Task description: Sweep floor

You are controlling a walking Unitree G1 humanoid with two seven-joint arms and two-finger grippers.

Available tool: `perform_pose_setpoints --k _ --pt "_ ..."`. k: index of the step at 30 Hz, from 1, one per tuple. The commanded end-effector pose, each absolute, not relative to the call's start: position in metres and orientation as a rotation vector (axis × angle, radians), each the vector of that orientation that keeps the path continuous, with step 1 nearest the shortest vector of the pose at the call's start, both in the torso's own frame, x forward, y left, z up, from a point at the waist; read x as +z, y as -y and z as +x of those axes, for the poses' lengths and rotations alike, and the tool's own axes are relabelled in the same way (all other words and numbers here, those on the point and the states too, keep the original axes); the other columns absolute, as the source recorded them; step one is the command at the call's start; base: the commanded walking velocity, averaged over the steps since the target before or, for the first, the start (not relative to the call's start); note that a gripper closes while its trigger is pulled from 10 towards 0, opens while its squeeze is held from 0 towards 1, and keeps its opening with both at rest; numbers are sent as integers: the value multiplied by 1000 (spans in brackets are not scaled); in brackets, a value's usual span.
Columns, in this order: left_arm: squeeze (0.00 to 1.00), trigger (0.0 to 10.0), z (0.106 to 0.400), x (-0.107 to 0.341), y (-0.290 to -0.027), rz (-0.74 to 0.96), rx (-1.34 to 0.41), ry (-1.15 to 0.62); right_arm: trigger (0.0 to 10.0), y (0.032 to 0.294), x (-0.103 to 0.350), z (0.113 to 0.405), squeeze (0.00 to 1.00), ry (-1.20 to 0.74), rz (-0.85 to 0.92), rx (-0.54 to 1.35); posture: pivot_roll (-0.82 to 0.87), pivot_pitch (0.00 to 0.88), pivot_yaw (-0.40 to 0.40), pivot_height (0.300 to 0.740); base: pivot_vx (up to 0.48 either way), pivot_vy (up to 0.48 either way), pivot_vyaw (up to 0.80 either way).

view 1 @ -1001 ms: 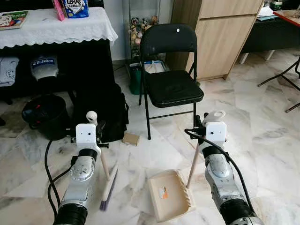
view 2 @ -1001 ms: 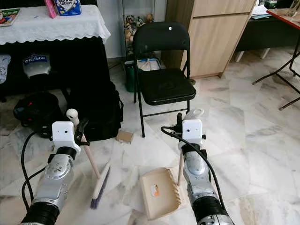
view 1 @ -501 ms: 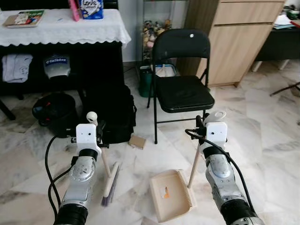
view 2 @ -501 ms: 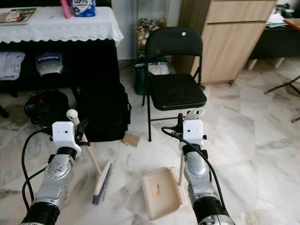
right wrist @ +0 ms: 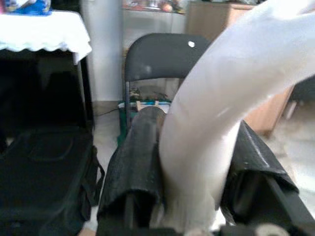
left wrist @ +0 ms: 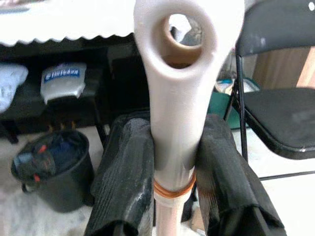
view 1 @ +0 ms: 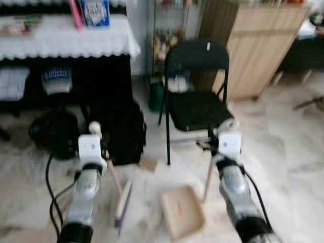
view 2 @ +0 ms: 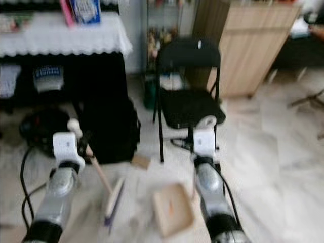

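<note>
My left gripper (view 1: 101,147) is shut on the white grip of a short broom handle (left wrist: 177,105); its two black fingers (left wrist: 125,177) press both sides. The brush head (view 1: 121,202) rests on the marble floor below. My right gripper (view 1: 215,144) is shut on the white handle (right wrist: 221,118) of a beige dustpan (view 1: 182,212), which lies on the floor between my arms. A small brown cardboard piece (view 1: 148,163) lies on the floor ahead of the broom. The eye views are blurred.
A black folding chair (view 1: 195,104) stands straight ahead. A black bag (view 1: 124,131) and a dark bucket (view 1: 53,131) sit under a table with a white cloth (view 1: 66,40) at left. A wooden cabinet (view 1: 258,45) stands at the back right. Open marble floor lies to the right.
The whole picture has shifted and blurred, so the camera has moved; the chair sits a little lower in view. Both grippers keep their hold on broom and dustpan.
</note>
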State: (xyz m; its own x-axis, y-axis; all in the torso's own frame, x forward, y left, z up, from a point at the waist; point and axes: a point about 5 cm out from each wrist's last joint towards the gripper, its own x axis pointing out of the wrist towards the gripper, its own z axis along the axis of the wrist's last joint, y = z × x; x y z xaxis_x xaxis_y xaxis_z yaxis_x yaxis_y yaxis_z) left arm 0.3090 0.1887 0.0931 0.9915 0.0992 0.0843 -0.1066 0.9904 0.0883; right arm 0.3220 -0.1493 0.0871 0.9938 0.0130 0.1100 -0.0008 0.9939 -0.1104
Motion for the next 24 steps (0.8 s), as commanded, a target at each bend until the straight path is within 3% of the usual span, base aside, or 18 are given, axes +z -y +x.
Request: perform_pose_setpoints --k 1,24 --pt "0 10000 313 103 -181 86 84 128 10000 160 93 323 0 134 -132 -18 -64 56 -21 740 281 0 0" --pt "0 10000 313 103 -181 84 81 130 10000 160 92 323 0 130 -138 -18 -66 52 -21 740 280 0 0"
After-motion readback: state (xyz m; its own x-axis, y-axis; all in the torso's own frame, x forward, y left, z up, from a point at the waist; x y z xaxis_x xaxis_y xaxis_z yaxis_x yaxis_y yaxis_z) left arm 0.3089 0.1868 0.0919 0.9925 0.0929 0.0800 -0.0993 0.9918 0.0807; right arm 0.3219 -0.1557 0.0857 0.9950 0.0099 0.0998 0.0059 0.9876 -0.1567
